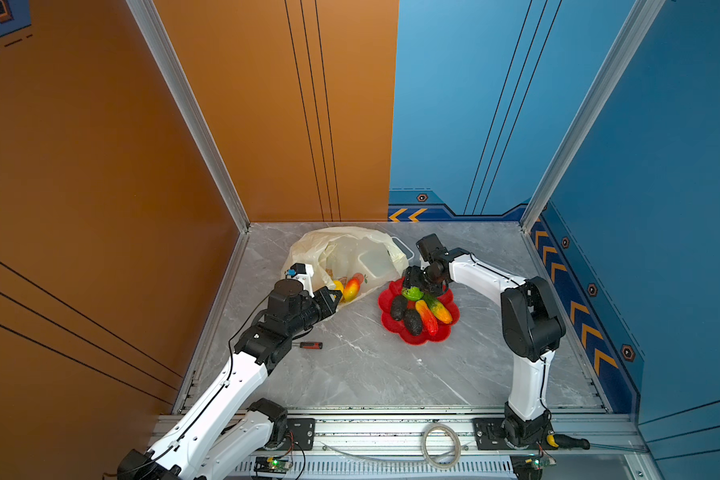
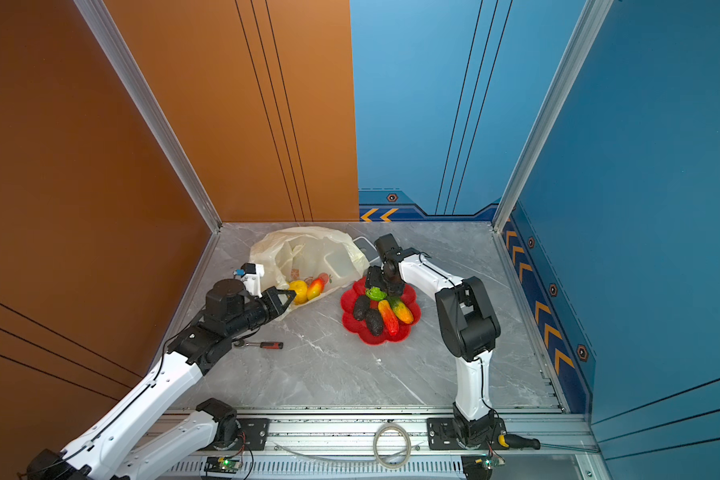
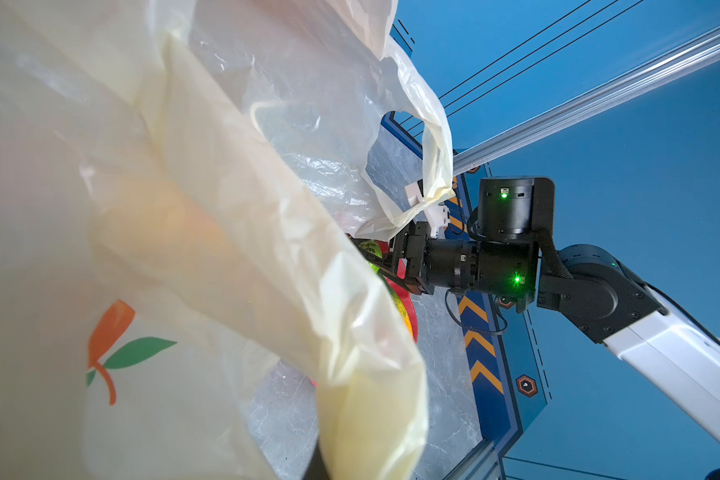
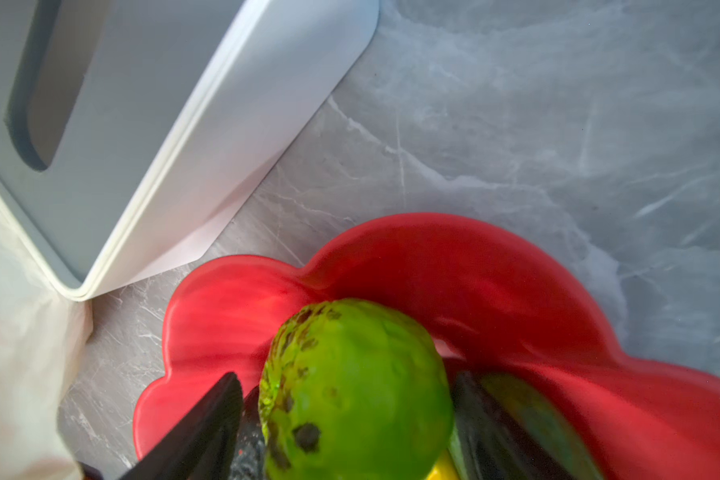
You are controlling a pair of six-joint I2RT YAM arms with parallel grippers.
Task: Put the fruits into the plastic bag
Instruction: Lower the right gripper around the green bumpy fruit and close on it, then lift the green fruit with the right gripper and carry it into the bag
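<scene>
The plastic bag [image 1: 350,249] [image 3: 225,208] lies at the back left, its mouth facing the dish. My left gripper [image 1: 337,296] [image 2: 292,296] is shut on the bag's near edge. A yellow fruit [image 1: 338,286] and a red-orange fruit [image 1: 351,288] lie inside the mouth. My right gripper [image 1: 412,291] [image 4: 350,395] is closing around the green round fruit [image 4: 358,395] [image 1: 411,293], a finger on each side, over the red dish [image 1: 416,340]. Two dark fruits [image 1: 398,307] [image 1: 413,322] and two oblong fruits [image 1: 427,318] [image 1: 439,309] rest in the dish.
A white-grey box with a slot [image 4: 121,124] [image 1: 404,249] stands behind the bag, close to the dish. A red-handled screwdriver [image 1: 310,345] lies by my left arm. A coiled cable [image 1: 441,446] sits on the front rail. Walls close in the table on three sides.
</scene>
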